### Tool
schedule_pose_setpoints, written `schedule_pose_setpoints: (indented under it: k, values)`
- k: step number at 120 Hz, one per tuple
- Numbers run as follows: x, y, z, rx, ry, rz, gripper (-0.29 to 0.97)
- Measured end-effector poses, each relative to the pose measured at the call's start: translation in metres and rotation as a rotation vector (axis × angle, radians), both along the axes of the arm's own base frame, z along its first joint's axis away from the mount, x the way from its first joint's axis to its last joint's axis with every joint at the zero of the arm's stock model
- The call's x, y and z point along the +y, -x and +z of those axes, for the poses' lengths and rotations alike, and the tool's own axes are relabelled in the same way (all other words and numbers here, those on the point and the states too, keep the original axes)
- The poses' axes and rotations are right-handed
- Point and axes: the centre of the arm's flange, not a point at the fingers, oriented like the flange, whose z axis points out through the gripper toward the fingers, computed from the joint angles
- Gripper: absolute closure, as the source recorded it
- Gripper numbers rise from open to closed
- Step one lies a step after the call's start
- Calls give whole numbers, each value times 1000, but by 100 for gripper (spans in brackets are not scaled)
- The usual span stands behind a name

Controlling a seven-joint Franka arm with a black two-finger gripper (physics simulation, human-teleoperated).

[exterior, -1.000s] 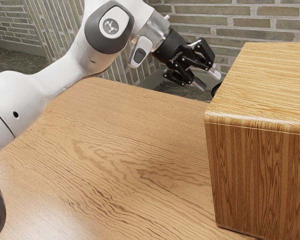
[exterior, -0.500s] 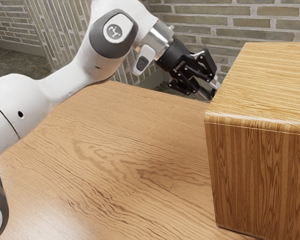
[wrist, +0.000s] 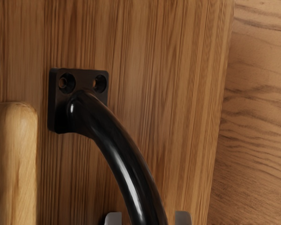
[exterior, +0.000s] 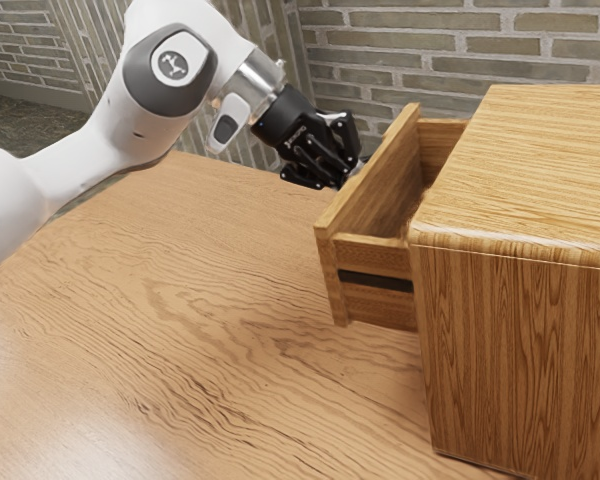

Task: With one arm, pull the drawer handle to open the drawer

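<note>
Drawer (exterior: 375,200) partly out of cabinet (exterior: 520,300); tool (exterior: 345,165), at ten o'clock of drawer front, clamped on black handle (wrist: 124,159), probably for a straight outward pull over worktop (exterior: 180,330).

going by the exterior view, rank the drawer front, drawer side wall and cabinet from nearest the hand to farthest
1. drawer front: right against the hand, which grips its handle.
2. drawer side wall: lower, toward the exterior view's right.
3. cabinet: farthest, at the exterior view's right.
</note>
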Motion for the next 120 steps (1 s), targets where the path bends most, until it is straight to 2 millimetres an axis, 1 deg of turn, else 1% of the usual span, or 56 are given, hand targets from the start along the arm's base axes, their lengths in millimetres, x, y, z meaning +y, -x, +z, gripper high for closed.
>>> schedule_pose_setpoints:
  k: [26, 47, 63, 103, 120]
  values:
    - [32, 13, 4, 9, 10, 45, 77]
    - [52, 19, 6, 16, 12, 70, 76]
    - [63, 30, 11, 24, 1, 87, 75]
    - [108, 42, 8, 53, 7, 142, 71]
    - [119, 45, 8, 58, 14, 152, 70]
